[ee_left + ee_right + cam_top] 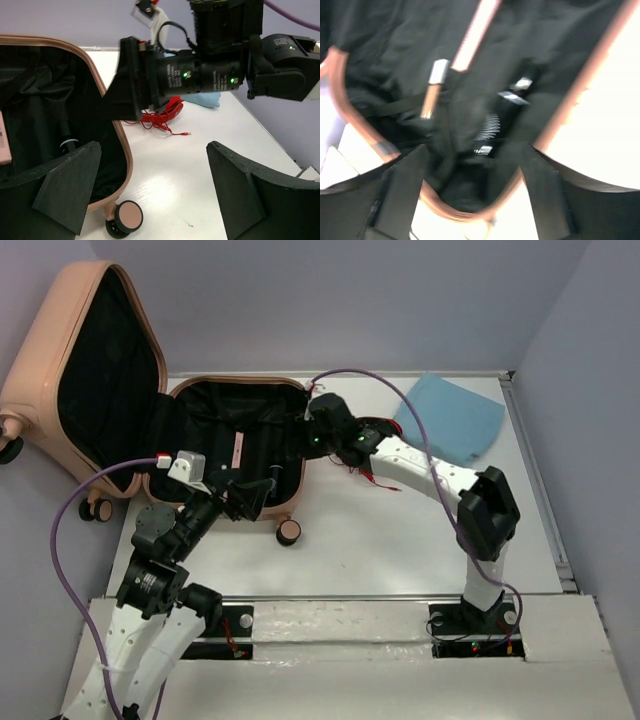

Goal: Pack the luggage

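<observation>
The peach-pink luggage (90, 320) lies open at the left. Its lid leans against the wall and its black-lined base (235, 435) rests on the table. My left gripper (250, 495) is open and empty at the base's near rim; in the left wrist view (152, 147) one finger is over the rim (122, 145) and the other over bare table. My right gripper (315, 420) hovers over the base's right edge. In the blurred right wrist view (472, 150) it is open with nothing between the fingers, above the black lining (470, 115).
A folded blue cloth (450, 415) lies at the back right. A red cable (365, 468) lies on the table under the right arm, also in the left wrist view (165, 116). A suitcase wheel (127, 216) sticks out near my left fingers. Walls close in on all sides.
</observation>
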Robot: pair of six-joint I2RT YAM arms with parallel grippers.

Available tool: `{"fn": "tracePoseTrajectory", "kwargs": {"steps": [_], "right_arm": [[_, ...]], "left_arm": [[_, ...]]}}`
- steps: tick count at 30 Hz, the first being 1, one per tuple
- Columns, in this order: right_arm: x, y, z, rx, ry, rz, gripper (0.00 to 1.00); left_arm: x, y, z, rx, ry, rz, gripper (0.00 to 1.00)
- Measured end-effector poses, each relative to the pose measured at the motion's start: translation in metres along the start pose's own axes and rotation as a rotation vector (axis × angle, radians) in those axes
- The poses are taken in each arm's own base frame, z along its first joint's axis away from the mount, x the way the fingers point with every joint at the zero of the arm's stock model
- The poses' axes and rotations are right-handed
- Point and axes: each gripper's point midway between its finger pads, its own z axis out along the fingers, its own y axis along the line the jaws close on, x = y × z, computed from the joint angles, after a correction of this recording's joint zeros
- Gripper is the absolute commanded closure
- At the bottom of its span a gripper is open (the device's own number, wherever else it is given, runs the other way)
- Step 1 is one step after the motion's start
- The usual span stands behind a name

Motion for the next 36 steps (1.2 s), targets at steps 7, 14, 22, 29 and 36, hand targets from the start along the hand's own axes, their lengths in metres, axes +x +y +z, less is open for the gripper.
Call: {"fn": "tracePoseTrajectory", "kwargs": {"steps": [7, 14, 22, 29, 36], "right_arm": [[-0.042, -0.136, -0.032, 0.206, -0.020, -0.029, 0.25], [-0.012, -0.187, 0.005, 0.315, 0.165, -0.233, 0.19], [0.044, -0.225, 0.043, 0.370, 0.385, -0.331, 0.41], [0.056, -0.237, 0.044, 0.402, 0.430, -0.357, 0.93], [0.010, -0.210, 0.004, 0.427, 0.330, -0.392, 0.93]], "left_arm": [[0.002, 0.000, 0.002, 0.004, 0.011, -0.002, 0.01], [0.002, 0.000, 0.002, 0.002, 0.013, -0.002, 0.01], [0.002, 0.000, 0.003, 0.003, 0.014, -0.002, 0.01], [0.003, -0.001, 0.003, 0.007, 0.016, -0.002, 0.01], [0.002, 0.000, 0.003, 0.007, 0.016, -0.002, 0.01]]}}
